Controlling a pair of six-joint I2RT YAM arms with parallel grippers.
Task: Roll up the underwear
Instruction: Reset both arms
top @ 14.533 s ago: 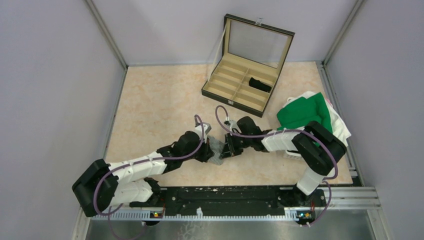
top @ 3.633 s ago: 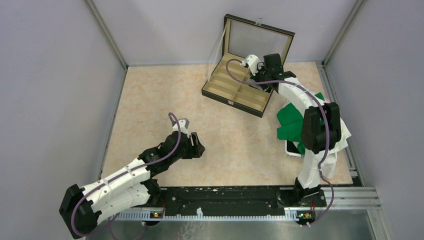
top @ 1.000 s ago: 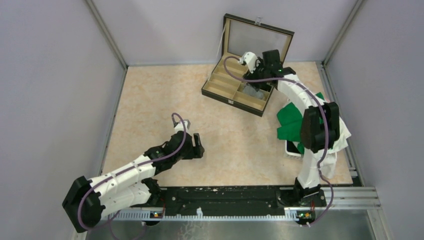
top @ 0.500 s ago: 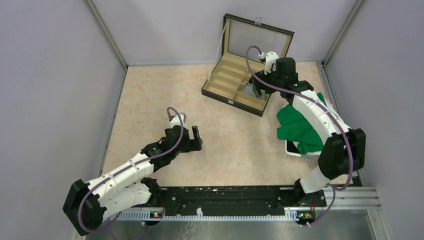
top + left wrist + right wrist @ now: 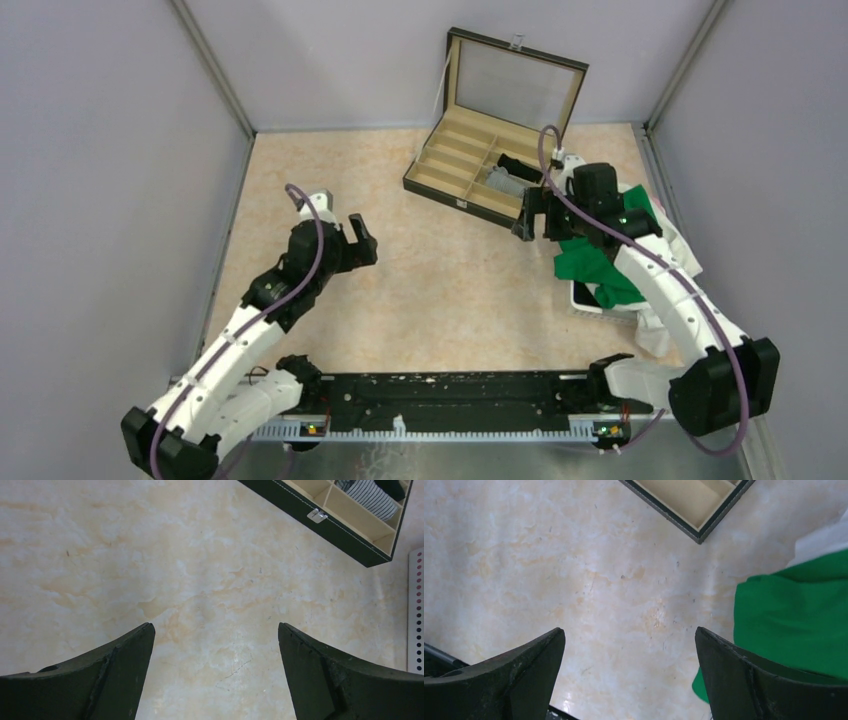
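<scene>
1. The black underwear (image 5: 520, 166) is a small, dark, compact bundle. It lies lengthwise in one compartment of the right-hand column of the open case (image 5: 462, 204).
2. The grey underwear (image 5: 499, 184) is rolled into a short, plump bundle. It lies in the next compartment of the same column, on the side nearer the arms, just beside the black one with a divider between them. In the left wrist view its fabric shows fine dark and light stripes.
</scene>
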